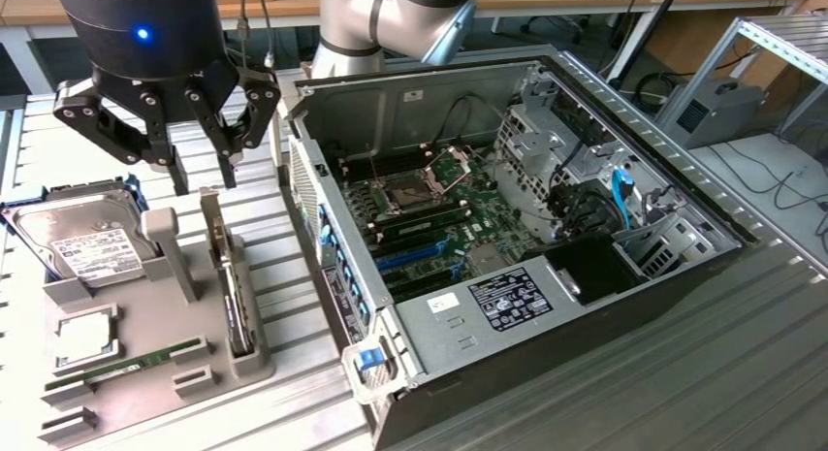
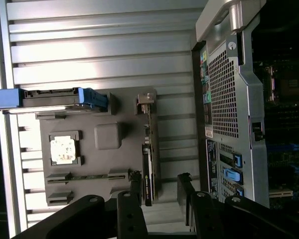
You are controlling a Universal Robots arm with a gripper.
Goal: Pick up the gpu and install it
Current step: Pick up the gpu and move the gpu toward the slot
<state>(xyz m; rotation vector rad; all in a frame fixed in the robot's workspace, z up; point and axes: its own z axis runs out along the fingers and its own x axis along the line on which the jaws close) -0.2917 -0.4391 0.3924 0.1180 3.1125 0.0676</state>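
The gpu (image 1: 235, 294) stands on edge in a slot along the grey holder (image 1: 166, 320), on the side nearest the computer case. I see it as a thin dark card with a metal bracket at one end. In the wrist view the gpu (image 2: 148, 159) runs as a narrow strip toward my fingers. My gripper (image 1: 206, 179) hangs above the far end of the card, apart from it, jaws open with nothing between them. The wrist view shows the gripper (image 2: 159, 191) with one finger on each side of the card's line.
The holder also carries a hard drive (image 1: 80, 242) with a white label, a processor chip (image 1: 84, 337) and a memory stick (image 1: 127, 364). The open computer case (image 1: 518, 228) lies at the exterior view's right, motherboard exposed. Its perforated rear panel (image 2: 224, 94) sits close beside the holder.
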